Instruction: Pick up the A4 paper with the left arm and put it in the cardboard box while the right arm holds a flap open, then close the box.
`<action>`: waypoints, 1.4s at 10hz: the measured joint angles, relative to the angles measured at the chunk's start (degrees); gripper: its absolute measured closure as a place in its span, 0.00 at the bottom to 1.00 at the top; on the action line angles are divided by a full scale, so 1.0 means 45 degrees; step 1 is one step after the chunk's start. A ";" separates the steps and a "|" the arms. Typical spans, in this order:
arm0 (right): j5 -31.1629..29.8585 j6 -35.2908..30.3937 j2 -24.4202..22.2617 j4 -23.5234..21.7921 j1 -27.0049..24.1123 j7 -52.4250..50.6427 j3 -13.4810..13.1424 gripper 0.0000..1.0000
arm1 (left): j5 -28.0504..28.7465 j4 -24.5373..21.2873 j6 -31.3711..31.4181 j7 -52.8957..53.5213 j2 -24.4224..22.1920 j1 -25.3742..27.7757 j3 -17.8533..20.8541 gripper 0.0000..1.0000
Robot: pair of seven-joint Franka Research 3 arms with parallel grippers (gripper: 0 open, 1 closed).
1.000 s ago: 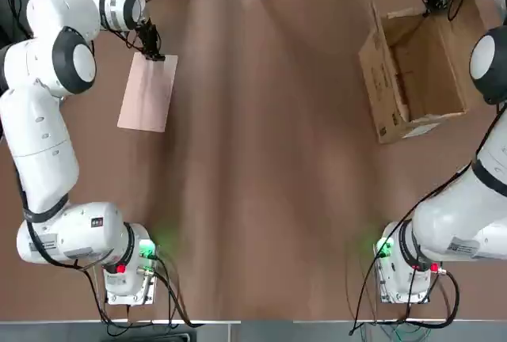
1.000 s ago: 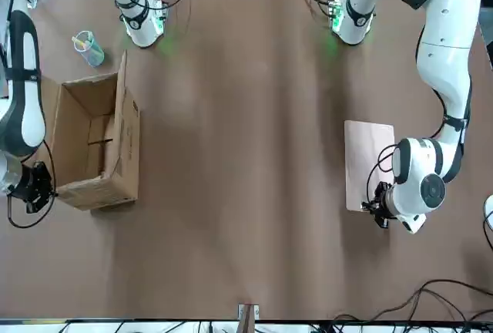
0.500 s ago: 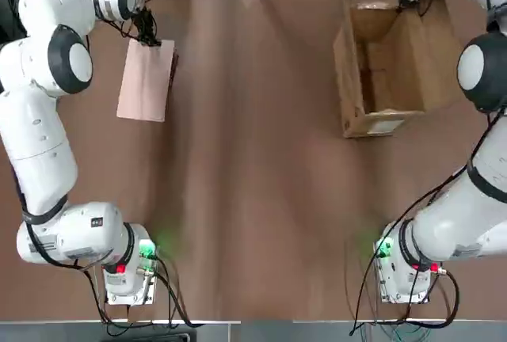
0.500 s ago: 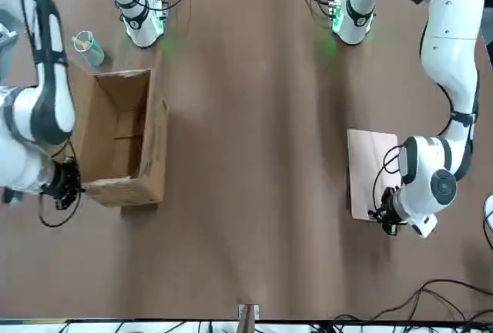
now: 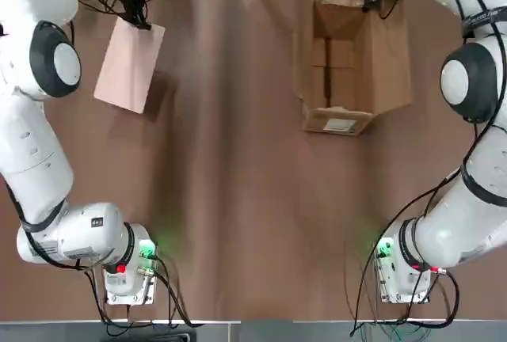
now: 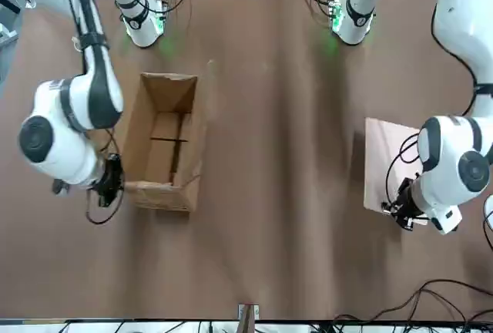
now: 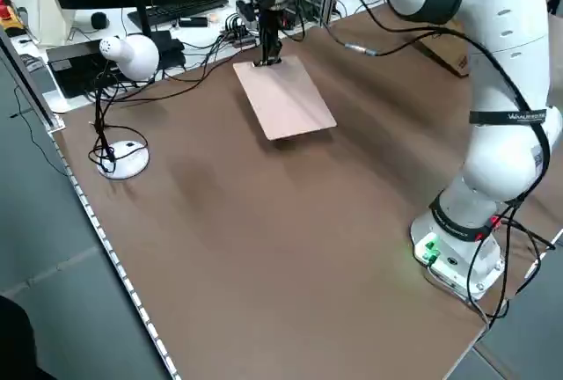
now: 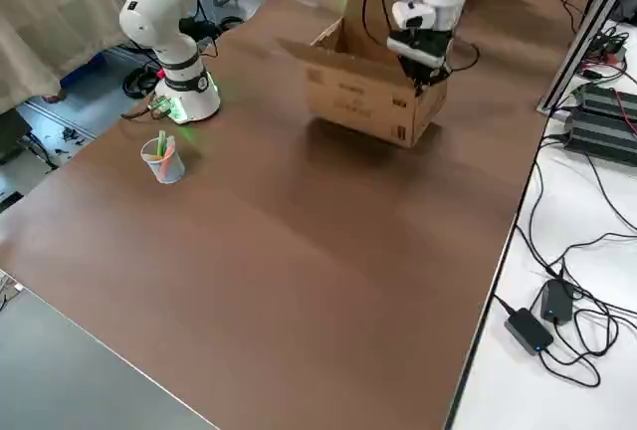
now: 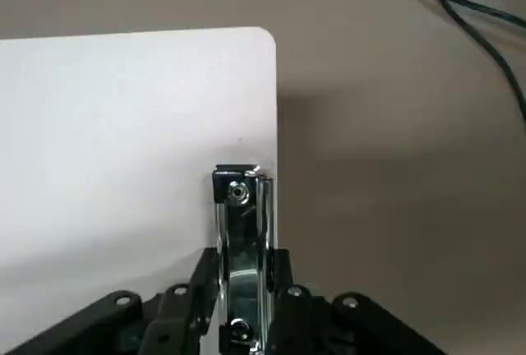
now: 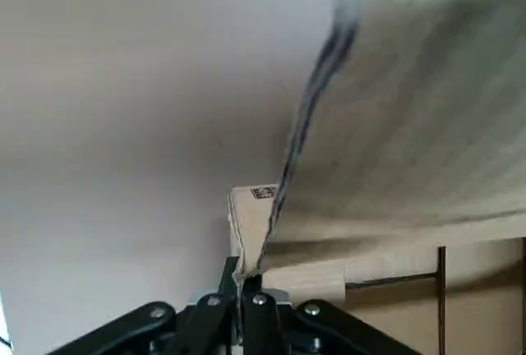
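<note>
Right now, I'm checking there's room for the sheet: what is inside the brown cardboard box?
In the brown corrugated cardboard box, only bare cardboard and a dark seam show; the corner nearest the right arm's tool is partly hidden.

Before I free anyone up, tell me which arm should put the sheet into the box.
Left, most likely: its pincer grips the clip on the sheet, while the right pincer pinches the box.

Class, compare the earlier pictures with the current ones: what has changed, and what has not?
The cardboard box moved left across the table, toward the robot's left side, with the right pincer gripping its edge. The A4 paper shifted slightly left too, held by its metal clip in the left pincer. Both grips and both arm bases stayed put.
</note>
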 joint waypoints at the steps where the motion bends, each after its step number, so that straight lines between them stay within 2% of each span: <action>1: 0.0036 0.0000 -0.0003 0.0031 0.0475 0.0784 0.0003 0.96 | -0.0007 0.0200 -0.0769 0.0412 -0.0398 0.0012 -0.0103 0.69; 6: 0.0167 0.0447 0.0046 0.0209 0.2335 0.3155 0.0011 0.96 | -0.0012 0.1126 -0.3926 0.0645 -0.2306 -0.0129 -0.1027 0.69; 9: 0.0166 0.1247 0.0713 0.0263 0.3091 0.4017 0.0010 0.96 | -0.0021 0.1834 -0.5526 0.0646 -0.2462 -0.0136 -0.1717 0.69; 12: 0.0165 0.1668 0.1492 0.0749 0.3425 0.4224 0.0009 0.96 | -0.0024 0.2209 -0.6330 0.0646 -0.2723 -0.0142 -0.1964 0.69; 14: 0.0166 0.2089 0.1642 0.0902 0.3545 0.4283 0.0008 0.96 | -0.0094 0.2220 -0.6583 0.0646 -0.2935 -0.0145 -0.2046 0.69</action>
